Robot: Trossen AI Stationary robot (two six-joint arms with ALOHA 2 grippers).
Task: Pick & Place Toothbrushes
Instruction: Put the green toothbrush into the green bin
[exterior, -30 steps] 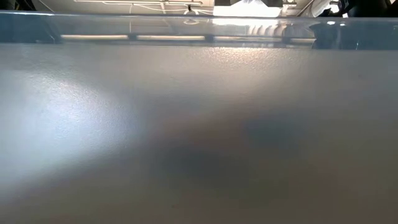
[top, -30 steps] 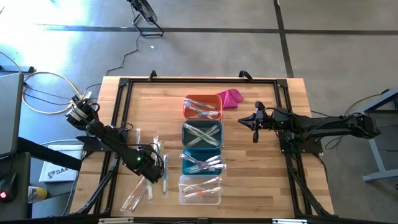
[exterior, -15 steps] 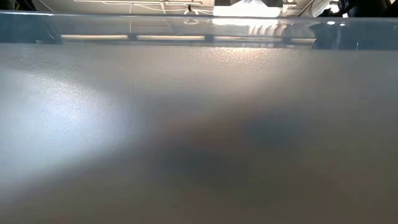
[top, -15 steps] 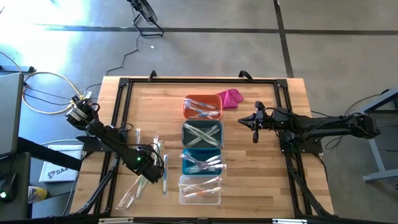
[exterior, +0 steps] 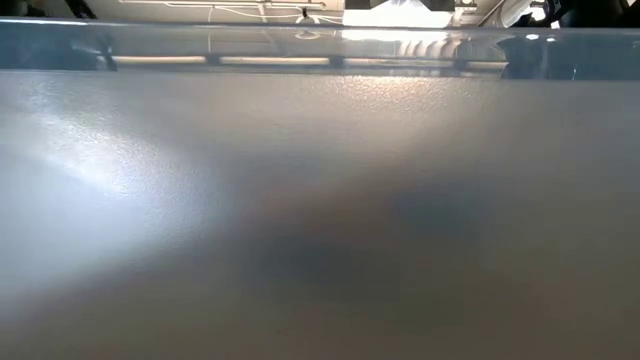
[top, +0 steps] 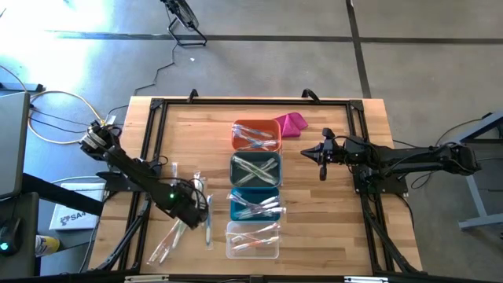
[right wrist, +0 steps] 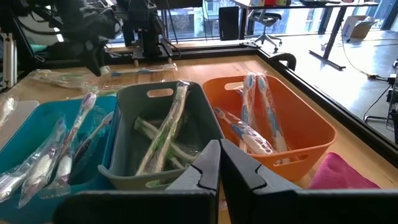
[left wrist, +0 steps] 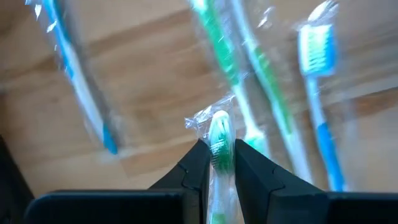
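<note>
The left gripper [left wrist: 219, 163] is clamping a green toothbrush [left wrist: 218, 144] by its wrapped head, lifting it clear of the loose brushes [top: 206, 214] lying on the table [top: 330, 228], presumably so it can be carried to the bins [top: 255, 189]. The right gripper [top: 321, 155] is waiting beside the grey bin [right wrist: 155, 130], fingers together and holding nothing.

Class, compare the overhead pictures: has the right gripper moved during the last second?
No. The right gripper hangs at the same spot beside the grey bin, just below the magenta cloth, shut and empty.
</note>
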